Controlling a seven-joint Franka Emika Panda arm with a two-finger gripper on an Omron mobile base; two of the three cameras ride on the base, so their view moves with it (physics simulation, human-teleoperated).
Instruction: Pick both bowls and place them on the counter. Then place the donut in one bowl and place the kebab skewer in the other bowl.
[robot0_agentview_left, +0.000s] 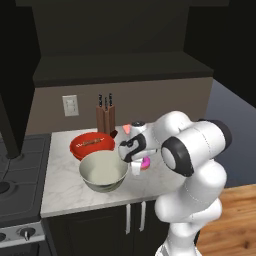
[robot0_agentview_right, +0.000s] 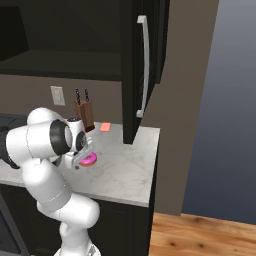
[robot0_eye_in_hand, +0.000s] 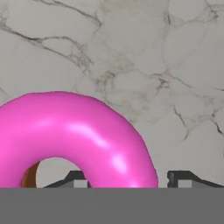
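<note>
The pink-iced donut (robot0_eye_in_hand: 65, 127) lies on the marble counter (robot0_eye_in_hand: 153, 52), right of the bowls. My gripper (robot0_eye_in_hand: 129, 179) is down over it, and its fingertips (robot0_eye_in_hand: 183, 179) straddle the ring's right side; a thin gap still shows at one tip, so the jaws are open. From the left base view, the donut (robot0_agentview_left: 145, 163) peeks out beside the hand (robot0_agentview_left: 136, 165). The cream-grey bowl (robot0_agentview_left: 103, 172) stands empty near the counter's front. Behind it sits the red bowl (robot0_agentview_left: 80, 150) with the kebab skewer (robot0_agentview_left: 92, 142) lying inside. The donut (robot0_agentview_right: 89, 159) and gripper (robot0_agentview_right: 81, 161) are also visible from the right.
A knife block (robot0_agentview_left: 106, 117) stands at the back wall, with a small orange-pink item (robot0_agentview_right: 105, 127) on the counter near it. The dark stove (robot0_agentview_left: 15, 175) borders the counter (robot0_agentview_left: 65, 190) on the left. A dark open wall-cabinet door with a long handle (robot0_agentview_right: 143, 65) hangs over the counter's right part.
</note>
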